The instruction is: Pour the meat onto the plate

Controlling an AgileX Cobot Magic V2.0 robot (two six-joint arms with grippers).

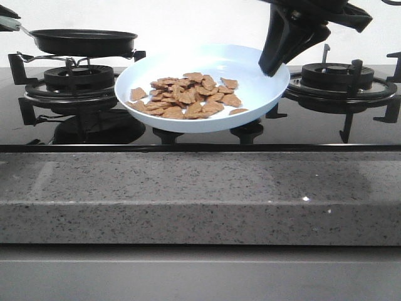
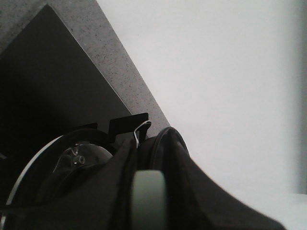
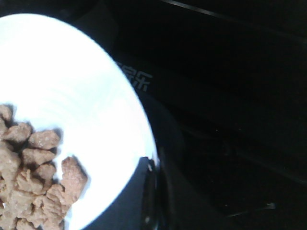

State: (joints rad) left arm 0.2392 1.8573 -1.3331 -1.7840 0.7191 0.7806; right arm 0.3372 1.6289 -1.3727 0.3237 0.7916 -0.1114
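**Plate With Meat Held Above Hob; Pan Over Left Burner**

1. Task items. The plate was off the hob surface and tilted, its near-left edge lower than its far-right edge. The meat lay inside the plate as a loose heap, gathered toward the lower, near-left half. In the right wrist view the meat occupied one side of the plate, with the remaining plate surface bare and glossy.

2. Right gripper. The right gripper reached down from above and was clamped on the far-right rim of the plate. In the right wrist view a dark finger sat against the plate rim.

3. Left gripper. The left gripper was opening around the pale handle of the frying pan. In the front view only the handle end and the dark gripper fingertips around it showed at the frame edge. The frying pan sat level above the left burner; whether it touched the grate could not be told.

4. Surroundings. The right burner stood behind the plate's right edge. A speckled grey countertop ran along the front of the black glass hob.
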